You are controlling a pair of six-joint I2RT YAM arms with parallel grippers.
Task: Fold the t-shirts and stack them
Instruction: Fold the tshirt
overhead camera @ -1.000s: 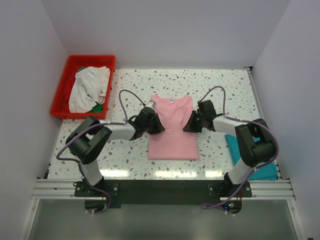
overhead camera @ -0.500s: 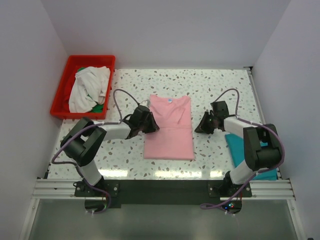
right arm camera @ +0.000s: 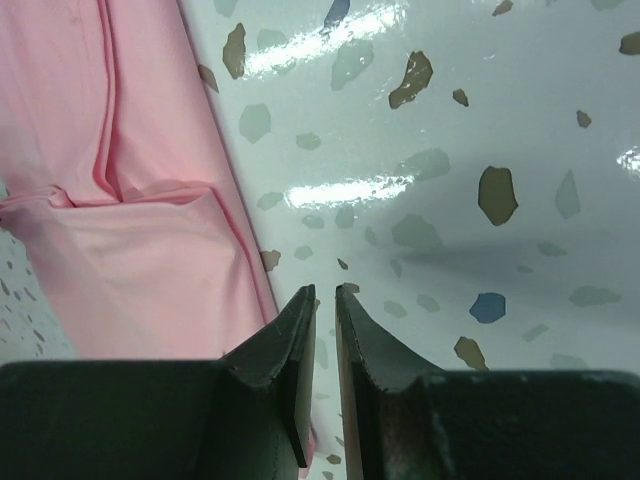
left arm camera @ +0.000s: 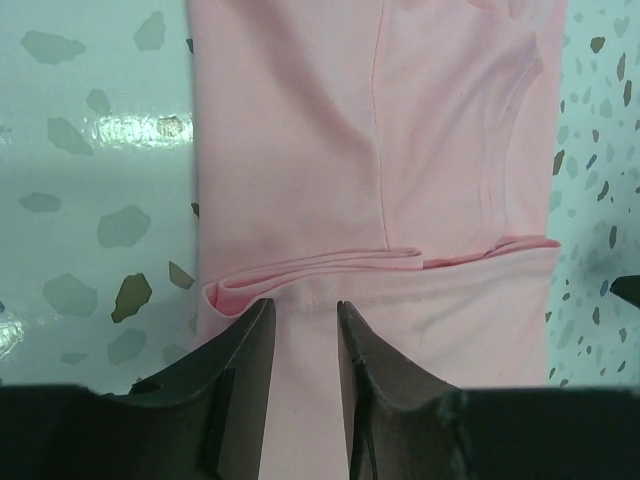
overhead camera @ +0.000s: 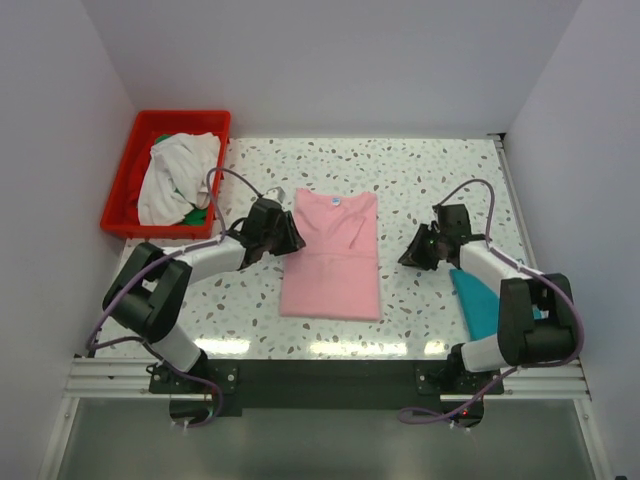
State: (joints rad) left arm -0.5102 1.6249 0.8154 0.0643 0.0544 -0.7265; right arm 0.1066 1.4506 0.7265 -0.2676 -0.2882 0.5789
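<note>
**Pink shirt lies flat, both tools at its edges**

The light pink t-shirt [overhead camera: 332,255] lies in the middle of the speckled surface [overhead camera: 430,180], sleeves tucked in, with its small neck label [overhead camera: 341,201] at the far end.

The left tool [overhead camera: 290,235] sits on the shirt's left edge. Its wrist view shows it released, jaws apart over a creased fold, and I see no pinch on the cloth.

The right tool [overhead camera: 410,252] rests just off the shirt's right edge. It is clenched to a slit, with bare surface showing through.

The teal t-shirt [overhead camera: 478,300] lies at the near right, largely hidden behind the right arm.

The red crate [overhead camera: 120,185] sits at the far left. The off-white t-shirt [overhead camera: 175,175] is heaped in it, and the green t-shirt [overhead camera: 198,214] only peeks from beneath.
</note>
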